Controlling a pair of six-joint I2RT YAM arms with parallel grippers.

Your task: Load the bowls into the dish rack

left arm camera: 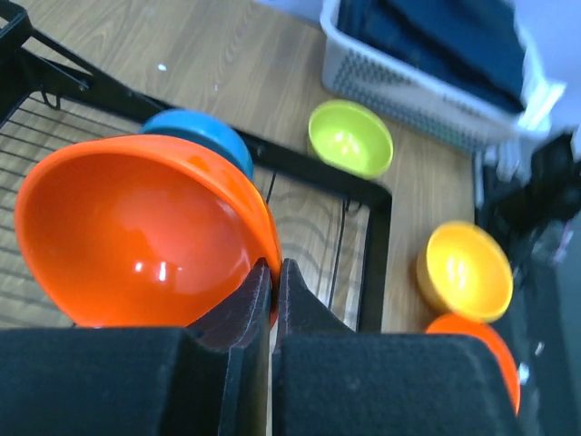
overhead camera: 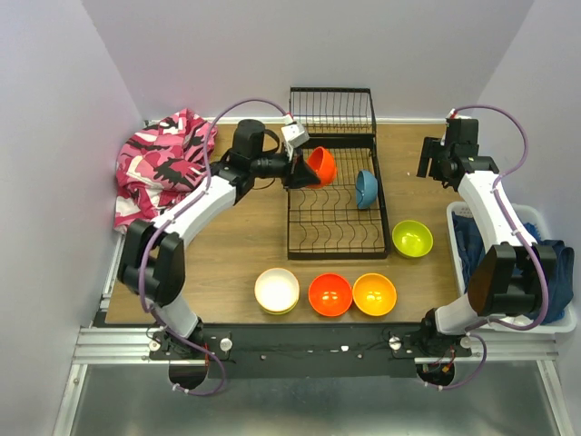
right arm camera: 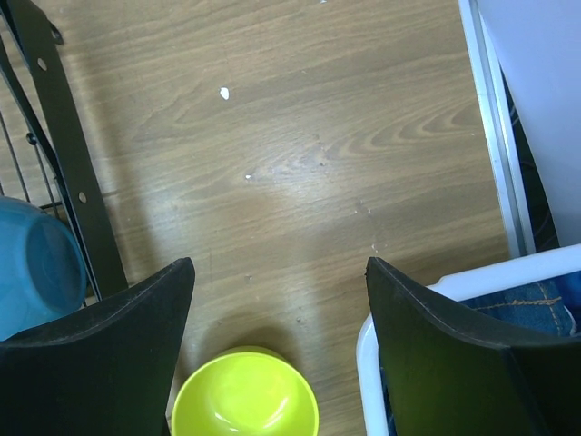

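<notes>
My left gripper (overhead camera: 302, 169) is shut on the rim of an orange-red bowl (overhead camera: 321, 165) and holds it tilted over the far left of the black dish rack (overhead camera: 380, 238). In the left wrist view the bowl (left arm camera: 136, 232) fills the left, pinched between the fingertips (left arm camera: 258, 282). A blue bowl (overhead camera: 366, 188) stands on edge in the rack's right side. A lime green bowl (overhead camera: 412, 238) sits right of the rack. Cream-white (overhead camera: 277, 291), red (overhead camera: 329, 294) and orange (overhead camera: 374, 293) bowls line the front. My right gripper (right arm camera: 280, 272) is open and empty above the table, beyond the green bowl (right arm camera: 245, 396).
A pink camouflage cloth (overhead camera: 162, 163) lies at the back left. A white basket (overhead camera: 541, 322) of blue cloth stands at the right edge. The rack's hinged wire flap (overhead camera: 331, 111) stands up against the back wall.
</notes>
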